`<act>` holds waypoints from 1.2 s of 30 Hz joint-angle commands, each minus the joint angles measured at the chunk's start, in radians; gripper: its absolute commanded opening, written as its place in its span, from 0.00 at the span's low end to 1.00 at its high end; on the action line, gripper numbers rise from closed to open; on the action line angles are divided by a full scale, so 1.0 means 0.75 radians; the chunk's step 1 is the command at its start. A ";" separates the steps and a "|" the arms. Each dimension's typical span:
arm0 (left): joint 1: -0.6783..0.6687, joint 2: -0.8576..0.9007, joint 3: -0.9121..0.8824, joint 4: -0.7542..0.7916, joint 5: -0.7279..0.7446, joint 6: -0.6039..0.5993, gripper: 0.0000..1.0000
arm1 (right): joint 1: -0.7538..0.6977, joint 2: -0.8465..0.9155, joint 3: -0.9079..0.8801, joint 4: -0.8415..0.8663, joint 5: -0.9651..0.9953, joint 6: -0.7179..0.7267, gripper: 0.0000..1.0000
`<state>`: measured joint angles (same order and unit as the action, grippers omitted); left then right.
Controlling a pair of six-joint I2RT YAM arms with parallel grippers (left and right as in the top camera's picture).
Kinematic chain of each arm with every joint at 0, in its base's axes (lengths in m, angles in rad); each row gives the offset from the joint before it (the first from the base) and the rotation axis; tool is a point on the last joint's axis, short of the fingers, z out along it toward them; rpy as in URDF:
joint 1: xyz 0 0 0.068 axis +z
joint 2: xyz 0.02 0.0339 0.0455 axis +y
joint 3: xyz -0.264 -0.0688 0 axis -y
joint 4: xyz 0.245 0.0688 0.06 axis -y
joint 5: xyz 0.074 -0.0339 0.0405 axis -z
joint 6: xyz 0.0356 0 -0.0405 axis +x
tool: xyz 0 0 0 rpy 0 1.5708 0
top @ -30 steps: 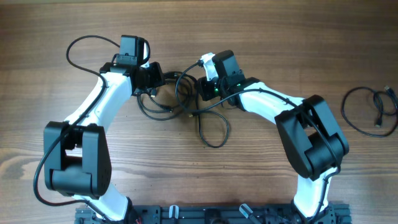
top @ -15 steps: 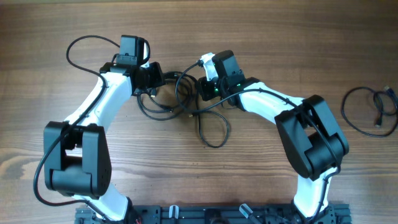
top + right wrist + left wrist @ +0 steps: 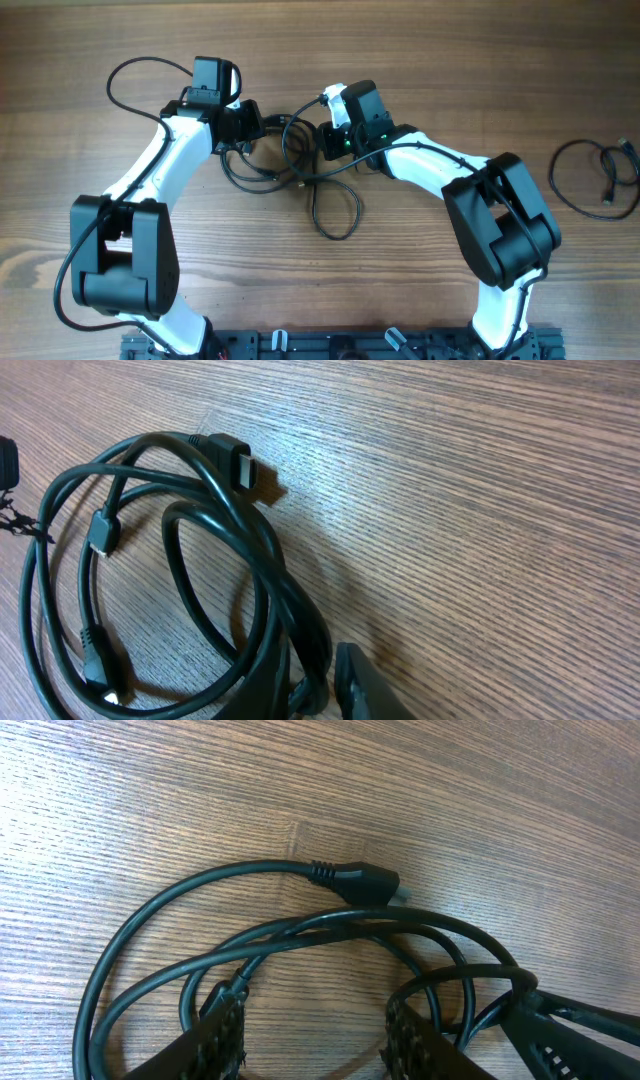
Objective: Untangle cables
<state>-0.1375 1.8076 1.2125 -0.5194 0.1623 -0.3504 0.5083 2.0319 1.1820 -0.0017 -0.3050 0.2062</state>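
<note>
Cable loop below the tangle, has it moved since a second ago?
Yes. The cable loop shifted slightly left across the table, away from the right arm's elbow.

- The left gripper showed only its fingertips; the bottom edge cut off the rest.
- The right gripper sat at the bottom edge, so whether it pinched the cables could not be told.
- Overhead, the wrists hid both grippers' jaws.
- The coiled cable ran off the right edge.
</note>
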 commanded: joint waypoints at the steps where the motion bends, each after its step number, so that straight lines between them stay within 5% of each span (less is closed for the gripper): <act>1: 0.005 -0.006 -0.005 0.000 0.017 0.007 0.48 | 0.008 0.009 -0.008 0.007 0.018 0.003 0.24; 32: 0.005 -0.006 -0.005 0.000 0.017 0.007 0.49 | 0.015 0.040 -0.008 0.005 -0.012 0.008 0.17; 34: 0.005 -0.006 -0.005 -0.001 0.017 0.007 0.49 | 0.015 0.040 -0.008 0.002 -0.012 0.008 0.05; 36: 0.005 -0.006 -0.005 -0.001 0.017 0.007 0.49 | 0.015 0.040 -0.008 0.001 -0.013 0.008 0.04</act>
<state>-0.1375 1.8076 1.2125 -0.5194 0.1623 -0.3504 0.5148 2.0453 1.1820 -0.0017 -0.3058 0.2111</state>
